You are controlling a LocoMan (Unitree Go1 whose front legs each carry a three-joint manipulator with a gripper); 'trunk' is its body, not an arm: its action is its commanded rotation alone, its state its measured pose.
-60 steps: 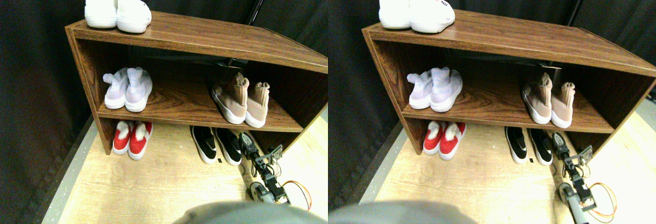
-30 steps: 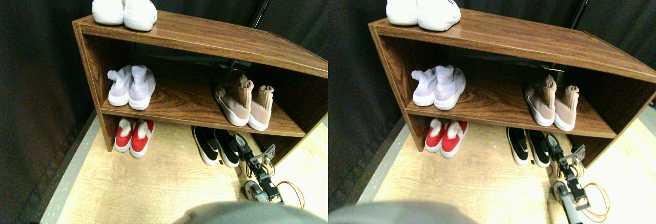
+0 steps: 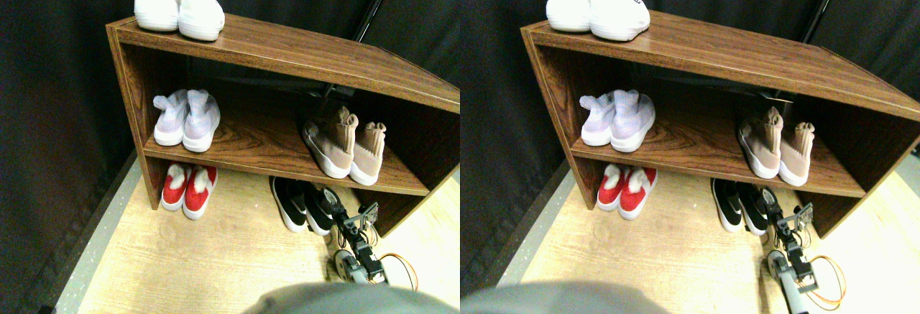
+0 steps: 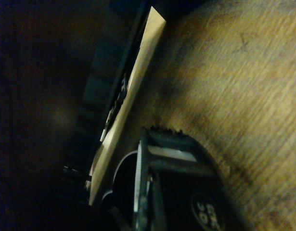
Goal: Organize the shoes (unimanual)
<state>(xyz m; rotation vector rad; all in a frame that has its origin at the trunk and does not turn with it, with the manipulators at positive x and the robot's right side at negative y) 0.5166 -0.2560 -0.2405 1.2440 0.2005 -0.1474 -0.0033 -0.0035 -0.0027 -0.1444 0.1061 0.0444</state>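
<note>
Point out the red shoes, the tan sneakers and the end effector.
red shoes [image 3: 185, 188], stereo pair view, toe of one shoe.
tan sneakers [image 3: 338, 145], stereo pair view, knit side.
end effector [image 3: 332, 200], stereo pair view, jaw tip beside the black slip-ons.

The shoe rack [image 3: 287, 48] is dark brown wood-grain laminate, smooth with a faint sheen along its top board. The floor [image 3: 215, 256] is pale wood-look planking, matt, its grain plain in the wrist view just beyond the fingers [image 4: 157, 187]. Those fingers look like dark, hard plastic with a toothed edge and a pale glossy strip. The black slip-ons [image 3: 302, 206] touching them have matt dark cloth uppers and smooth white soles. The tan sneakers [image 3: 345, 149] above are ribbed knit with white rubbery soles. The red shoes [image 3: 185, 188] look soft with fluffy white trim. Dark, matt cloth curtains [image 3: 57, 113] hang behind.
</note>
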